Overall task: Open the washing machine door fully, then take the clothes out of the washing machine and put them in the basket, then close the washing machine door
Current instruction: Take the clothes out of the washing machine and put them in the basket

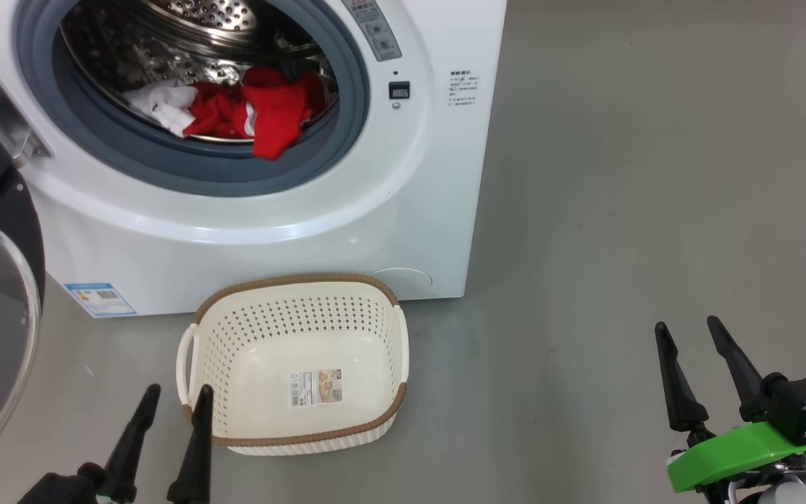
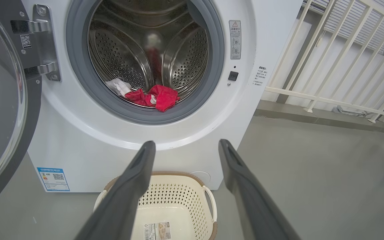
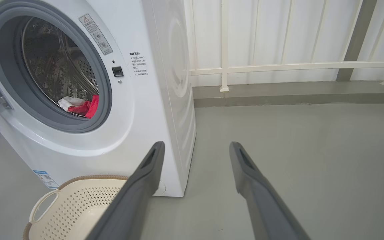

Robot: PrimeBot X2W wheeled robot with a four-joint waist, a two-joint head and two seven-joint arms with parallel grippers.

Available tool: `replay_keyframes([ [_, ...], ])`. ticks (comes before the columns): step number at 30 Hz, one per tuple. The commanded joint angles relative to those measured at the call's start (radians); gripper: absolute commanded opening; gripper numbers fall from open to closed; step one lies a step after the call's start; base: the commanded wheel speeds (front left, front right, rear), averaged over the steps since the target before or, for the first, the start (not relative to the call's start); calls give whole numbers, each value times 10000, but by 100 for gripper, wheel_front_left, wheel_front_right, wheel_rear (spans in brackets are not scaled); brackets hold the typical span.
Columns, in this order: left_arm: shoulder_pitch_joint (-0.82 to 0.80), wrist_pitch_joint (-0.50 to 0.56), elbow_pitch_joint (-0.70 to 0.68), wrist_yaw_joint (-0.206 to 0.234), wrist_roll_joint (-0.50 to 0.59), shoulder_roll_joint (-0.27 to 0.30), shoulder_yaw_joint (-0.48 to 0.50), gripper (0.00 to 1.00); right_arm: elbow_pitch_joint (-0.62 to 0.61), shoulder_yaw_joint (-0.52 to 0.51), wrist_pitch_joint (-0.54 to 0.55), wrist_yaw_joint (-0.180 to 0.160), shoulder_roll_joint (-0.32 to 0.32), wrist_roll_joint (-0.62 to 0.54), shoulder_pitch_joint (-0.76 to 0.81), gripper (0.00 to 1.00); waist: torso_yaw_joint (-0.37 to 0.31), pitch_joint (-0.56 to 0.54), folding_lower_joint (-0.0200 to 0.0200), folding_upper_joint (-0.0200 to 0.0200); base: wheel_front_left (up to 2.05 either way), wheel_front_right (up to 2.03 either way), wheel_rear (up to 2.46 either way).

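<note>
The left gripper (image 1: 179,392), two long dark fingers spread wide with nothing between them, hangs low just beside the left handle of the small cream-white perforated plastic basket (image 1: 291,281) with its brown woven-look rim. From there the clothes (image 1: 263,112), a soft heap of bright red and white garments, lie ahead and higher, a little right of the fingers' line. They rest at the bottom front of the perforated steel drum (image 1: 214,17) in the big white front-loading washing machine (image 1: 403,210). The heap's long axis runs side to side across the opening, and one red piece droops onto the grey rubber ring (image 1: 354,105). The right gripper (image 1: 688,327), equally spread and empty, hangs well off to the right, past the machine's corner, so the left arm looks nearer for the first reach. The round washing machine door (image 1: 8,217), glossy black ring around clear glass, stands swung wide at the left. The basket sits empty below the opening.
</note>
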Motion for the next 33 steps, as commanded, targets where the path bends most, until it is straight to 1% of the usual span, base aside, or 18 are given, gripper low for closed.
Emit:
replay_keyframes([
  [1, -169, -51, -305, 6, -31, 161, 328, 100, -279, 183, -65, 48, -56, -41, -102, 100, 9, 14, 0, 0, 0, 0, 0],
  [20, -268, -51, -340, 6, -81, 195, 229, 100, -300, 173, -65, 48, -62, -52, -203, 100, 171, 128, 0, 0, 2, -2, 0],
  [33, -365, -51, -261, 6, -386, 339, 117, 100, -286, 248, -65, 48, -25, -57, -247, 100, 198, 222, 0, 0, 84, -84, 0],
])
